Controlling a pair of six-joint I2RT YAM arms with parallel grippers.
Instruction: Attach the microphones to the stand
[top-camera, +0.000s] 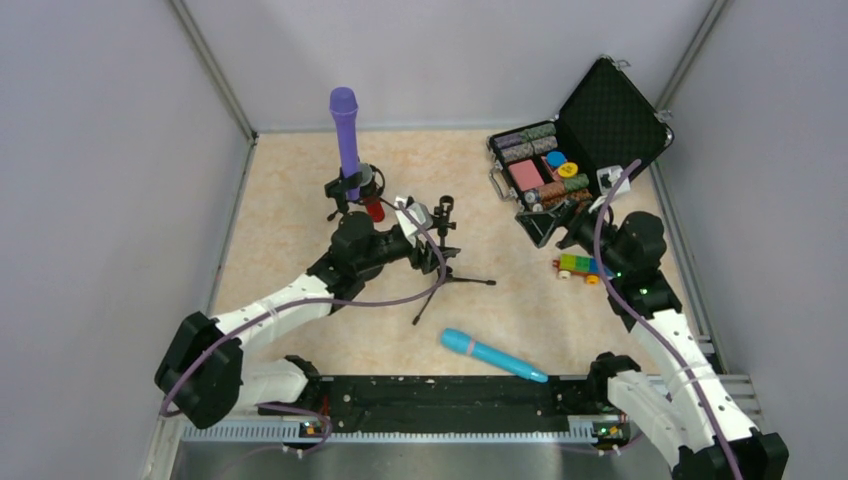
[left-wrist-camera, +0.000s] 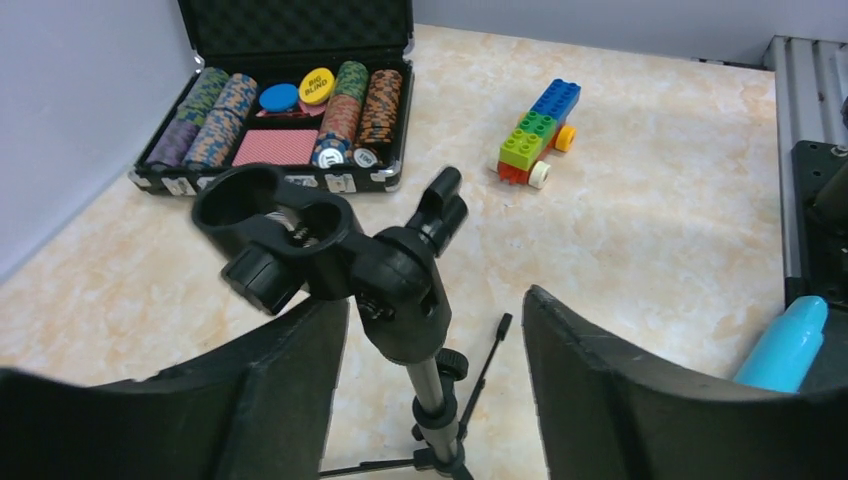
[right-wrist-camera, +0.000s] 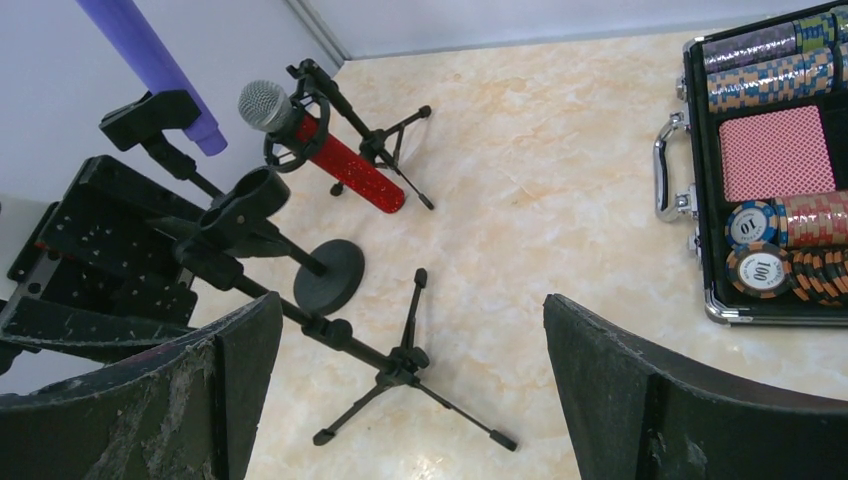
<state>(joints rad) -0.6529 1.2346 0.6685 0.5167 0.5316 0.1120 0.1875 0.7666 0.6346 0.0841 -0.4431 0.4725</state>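
Observation:
The purple microphone stands upright in a round-base stand. Beside it the glittery red microphone with a silver head sits in the clip of a small tripod stand. The light blue microphone lies flat on the table near the front edge. A third tripod stand has an empty clip. My left gripper is open, with its fingers on either side of this stand's joint just under the clip. My right gripper hangs open over the table to the right of the stands and holds nothing.
An open black case of poker chips sits at the back right. A multicoloured block train lies just in front of it, under my right arm. Grey walls close in the left, back and right. A black rail runs along the near edge.

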